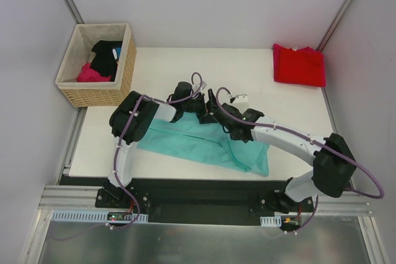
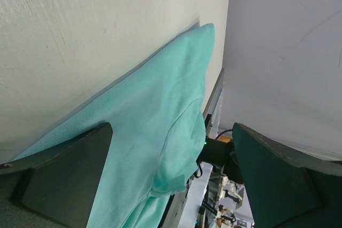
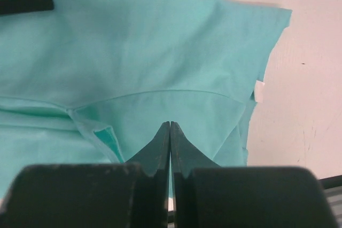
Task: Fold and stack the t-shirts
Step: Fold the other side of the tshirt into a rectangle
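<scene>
Teal t-shirt (image 1: 204, 146) spread in a loose, part-folded band along the near side of the desk (image 1: 247, 75), around 6 o'clock from its centre. Red t-shirt (image 1: 299, 65) already folded into a neat square at the far corner, about 2 o'clock, well apart from the teal one.

Left gripper (image 2: 171, 132) over the teal cloth, jaws wide apart, fabric showing between them, nothing clamped. Right gripper (image 3: 170, 132) near it, jaws pressed together, tips pointing down at a folded layer. Hard to tell whether pinching a bit of cloth or only hanging over it.

Handling, by judgement: light, limp cotton with no stiffness, likely to sag, drag and unfold if lifted by a single point. Not fragile and not slippery, though prone to one layer sliding over another. Best taken at a hem or a folded edge, pinching both layers at once, with two holds set apart along the same edge for a flat fold.

Wicker basket (image 1: 99, 96) at 10 o'clock, holding black and pink garments, best left alone.
</scene>
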Robot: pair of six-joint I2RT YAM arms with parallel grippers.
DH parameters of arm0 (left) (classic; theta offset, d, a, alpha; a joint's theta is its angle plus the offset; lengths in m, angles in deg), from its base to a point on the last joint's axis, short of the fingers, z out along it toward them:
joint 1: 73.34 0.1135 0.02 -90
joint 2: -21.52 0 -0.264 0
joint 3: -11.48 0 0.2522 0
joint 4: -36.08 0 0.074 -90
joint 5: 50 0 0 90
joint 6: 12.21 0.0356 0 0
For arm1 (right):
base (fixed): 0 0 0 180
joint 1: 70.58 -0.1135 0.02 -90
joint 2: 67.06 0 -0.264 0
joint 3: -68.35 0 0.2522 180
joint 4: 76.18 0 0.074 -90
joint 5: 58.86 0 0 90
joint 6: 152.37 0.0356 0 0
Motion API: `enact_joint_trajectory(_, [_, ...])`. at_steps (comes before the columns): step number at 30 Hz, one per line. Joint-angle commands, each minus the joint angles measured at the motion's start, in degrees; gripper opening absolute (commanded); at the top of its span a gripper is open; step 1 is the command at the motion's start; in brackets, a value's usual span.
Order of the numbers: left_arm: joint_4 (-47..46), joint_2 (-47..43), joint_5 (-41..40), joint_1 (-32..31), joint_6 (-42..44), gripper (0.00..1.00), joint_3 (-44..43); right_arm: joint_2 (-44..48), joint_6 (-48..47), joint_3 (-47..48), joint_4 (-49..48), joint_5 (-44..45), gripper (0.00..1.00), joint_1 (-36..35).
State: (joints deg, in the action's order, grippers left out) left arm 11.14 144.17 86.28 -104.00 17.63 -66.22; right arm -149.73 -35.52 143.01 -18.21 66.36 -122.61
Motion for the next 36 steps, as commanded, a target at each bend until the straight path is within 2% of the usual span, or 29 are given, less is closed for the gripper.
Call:
enact_joint_trajectory(1, [4.16,-0.4,-2.16,0.33,3.3,0.99,1.36,-5.12,-2.51,0.27,-3.59,-1.03,0.01,0.79])
enact_joint_trajectory(6, [4.16,-0.31,-2.16,0.33,3.38,0.99,1.45,-10.74,-1.98,-0.17,-7.2,-4.9,0.01,0.35])
enact_joint_trajectory(13, [4.24,0.31,-2.07,0.42,3.38,0.99,1.1,-13.21,-1.8,1.15,-8.17,-7.01,0.01,-2.37])
enact_joint_trajectory(26, [4.24,0.4,-2.42,0.42,3.38,0.99,1.36,-14.18,0.39,1.68,-7.73,-11.05,0.01,-11.07])
enact_joint_trajectory(32, [3.81,0.05,-2.69,0.42,3.47,0.99,2.77,-15.67,2.24,-2.01,-9.75,-11.75,0.01,-12.39])
enact_joint_trajectory(36, [4.15,-1.26,-1.99,0.42,4.0,0.99,2.07,-13.14,1.63,-2.46,-8.53,-9.31,0.01,-12.48])
